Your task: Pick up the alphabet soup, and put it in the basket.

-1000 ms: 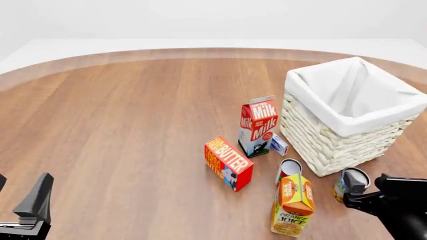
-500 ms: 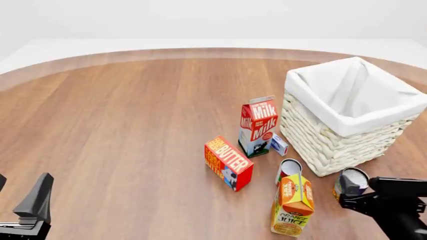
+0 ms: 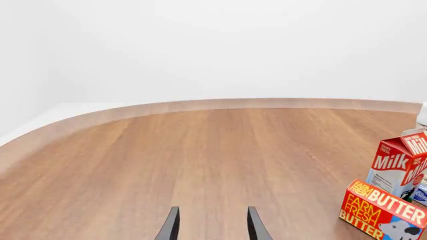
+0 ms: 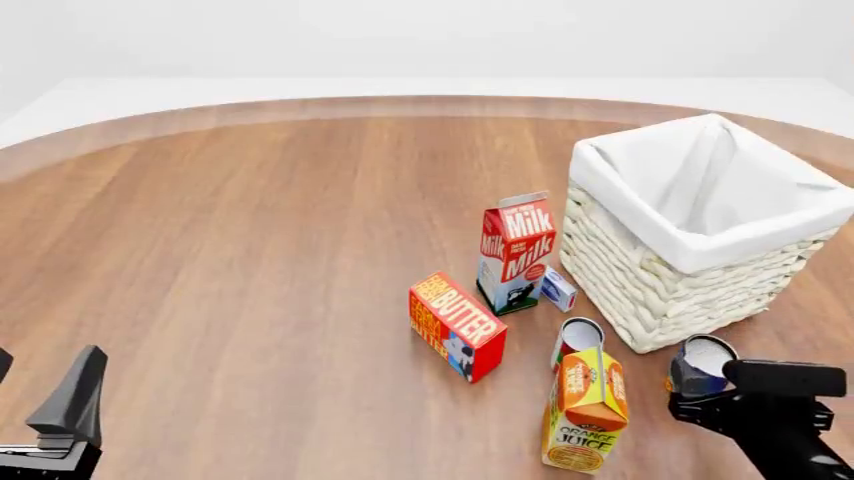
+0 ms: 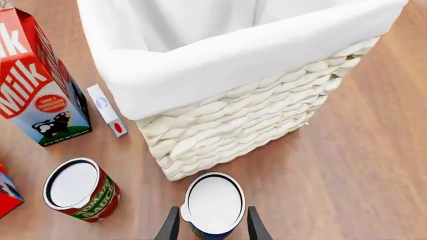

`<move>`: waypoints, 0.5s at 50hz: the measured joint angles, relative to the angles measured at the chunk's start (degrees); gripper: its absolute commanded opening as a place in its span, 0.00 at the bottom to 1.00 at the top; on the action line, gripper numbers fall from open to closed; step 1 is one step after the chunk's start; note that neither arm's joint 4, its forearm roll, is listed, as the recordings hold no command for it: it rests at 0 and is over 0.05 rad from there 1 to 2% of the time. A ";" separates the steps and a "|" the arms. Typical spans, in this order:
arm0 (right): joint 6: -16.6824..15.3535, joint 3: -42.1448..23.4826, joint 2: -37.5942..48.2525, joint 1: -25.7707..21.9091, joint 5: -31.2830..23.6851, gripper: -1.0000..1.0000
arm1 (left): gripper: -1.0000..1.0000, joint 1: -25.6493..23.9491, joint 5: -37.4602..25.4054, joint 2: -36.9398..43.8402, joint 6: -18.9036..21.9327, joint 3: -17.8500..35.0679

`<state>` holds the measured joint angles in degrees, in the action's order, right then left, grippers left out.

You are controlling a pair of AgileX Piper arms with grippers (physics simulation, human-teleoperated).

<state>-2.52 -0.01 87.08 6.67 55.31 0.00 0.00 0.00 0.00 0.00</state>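
Two arms, one job: basket (image 4: 694,215) sits far right, soup (image 5: 213,205) upright just beside its near wall, an easy right-arm reach. Right gripper (image 5: 212,226) straddles the can, fingers narrow at its sides; grip unconfirmed. Left gripper (image 3: 212,225) idles, fingers apart, empty.

Bright, even and sharp throughout; only faint soft shadows hugging the basket (image 4: 667,290) base; no glare or blur.
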 measured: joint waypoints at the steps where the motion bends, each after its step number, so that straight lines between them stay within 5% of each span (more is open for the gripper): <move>1: 0.01 0.00 0.51 0.00 0.40 1.00 | 1.00 0.00 0.00 0.00 0.00 0.00; 25: 0.34 0.00 12.95 0.00 10.55 1.00 | 1.00 0.00 0.00 0.00 0.00 0.00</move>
<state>-2.18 -0.01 100.03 6.67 65.87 0.00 0.00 0.00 0.00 0.00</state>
